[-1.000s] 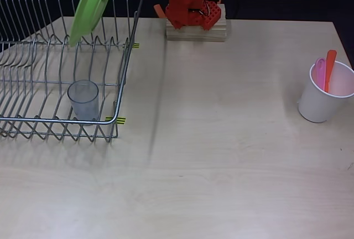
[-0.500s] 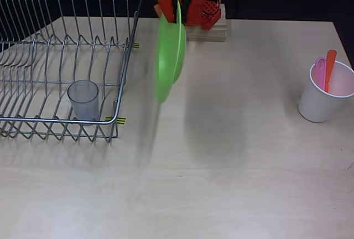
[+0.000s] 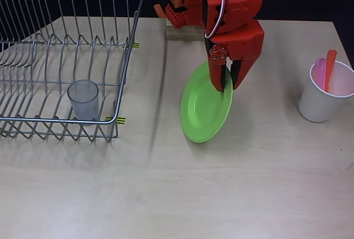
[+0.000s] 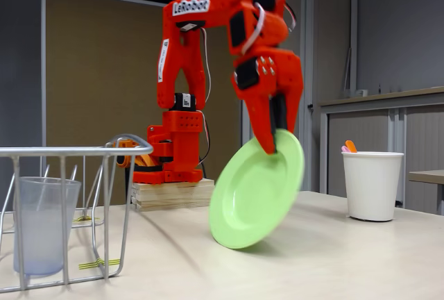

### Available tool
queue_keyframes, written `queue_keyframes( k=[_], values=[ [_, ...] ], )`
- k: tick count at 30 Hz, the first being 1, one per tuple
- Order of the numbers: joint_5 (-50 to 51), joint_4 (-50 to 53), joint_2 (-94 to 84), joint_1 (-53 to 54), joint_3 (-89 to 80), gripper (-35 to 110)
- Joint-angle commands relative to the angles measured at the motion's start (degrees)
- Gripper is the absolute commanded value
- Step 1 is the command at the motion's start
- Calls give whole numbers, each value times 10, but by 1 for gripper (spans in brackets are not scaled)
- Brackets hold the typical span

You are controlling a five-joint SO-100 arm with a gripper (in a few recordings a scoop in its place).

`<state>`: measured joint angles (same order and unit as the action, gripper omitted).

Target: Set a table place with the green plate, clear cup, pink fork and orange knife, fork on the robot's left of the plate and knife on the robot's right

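Note:
The green plate (image 3: 203,109) (image 4: 255,192) hangs tilted with its lower edge close to or touching the table (image 3: 221,183), held by its top rim. My red-orange gripper (image 3: 227,83) (image 4: 275,142) is shut on that rim, pointing down from above. The clear cup (image 3: 83,100) (image 4: 41,223) stands upright inside the wire dish rack (image 3: 61,62) (image 4: 104,175) at the left. The pink fork (image 3: 319,73) and the orange knife (image 3: 329,69) (image 4: 350,146) stand in a white cup (image 3: 324,94) (image 4: 372,185) at the right; the fork's tip barely shows in the fixed view.
The arm's base sits on a pale wooden block (image 3: 185,32) (image 4: 173,194) at the table's far edge. The rack takes up the left side. Bare tabletop stretches across the middle and the front.
The arm has carried the plate from above the rack rightward to the table's middle and lowered it; the plate has turned from edge-on to leaning face-up.

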<state>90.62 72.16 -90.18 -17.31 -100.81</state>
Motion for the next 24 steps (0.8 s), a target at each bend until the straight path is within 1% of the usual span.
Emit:
queue_keyframes(
  k=[1,4,10,13,17,24],
  values=[
    [17,-21,19,-21,-2,0],
    [11,-62,62,-44,12,0],
    [44,-136,127,-86,25,1],
    [64,-156,156,-105,33,6],
    [94,-163,176,-128,38,20],
    [104,-177,190,-142,44,30]
  ],
)
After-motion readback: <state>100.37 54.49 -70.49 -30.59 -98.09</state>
